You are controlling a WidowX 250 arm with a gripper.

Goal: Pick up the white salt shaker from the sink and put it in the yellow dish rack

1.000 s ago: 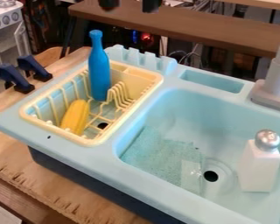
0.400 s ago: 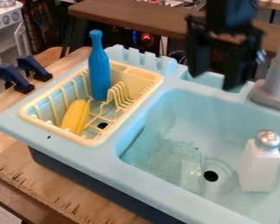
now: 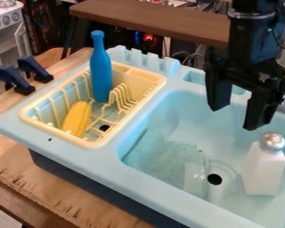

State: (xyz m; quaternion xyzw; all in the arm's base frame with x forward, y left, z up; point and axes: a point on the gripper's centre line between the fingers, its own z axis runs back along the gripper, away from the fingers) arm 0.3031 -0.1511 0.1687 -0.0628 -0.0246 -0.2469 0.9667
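Gripper point(image 3: 237, 118), black, hangs over the light-blue toy sink point(image 3: 85, 153), above and farther from the camera than the drain hole point(image 3: 214, 179), with its jaws open and nothing between them. Nearest thing to it is the white shaker with a silver cap point(image 3: 264, 164), which stands upright in the basin, just to the right of the drain hole as the camera sees it. From the jaws, this shaker lies lower and toward the camera, slightly to the right, and they do not touch it. Its long axis goes up and down, and the jaws also point downward, so both directions agree quite well; how much the shaker is offset in depth, I cannot tell exactly. To the left of the drain hole there is a teal cloth-like piece point(image 3: 160, 151), lying flat. More to the left and behind the drain hole sits the yellow dish rack point(image 3: 88, 143), holding an upright blue bottle point(image 3: 101, 73) and an elongated yellow toy point(image 3: 78, 119).
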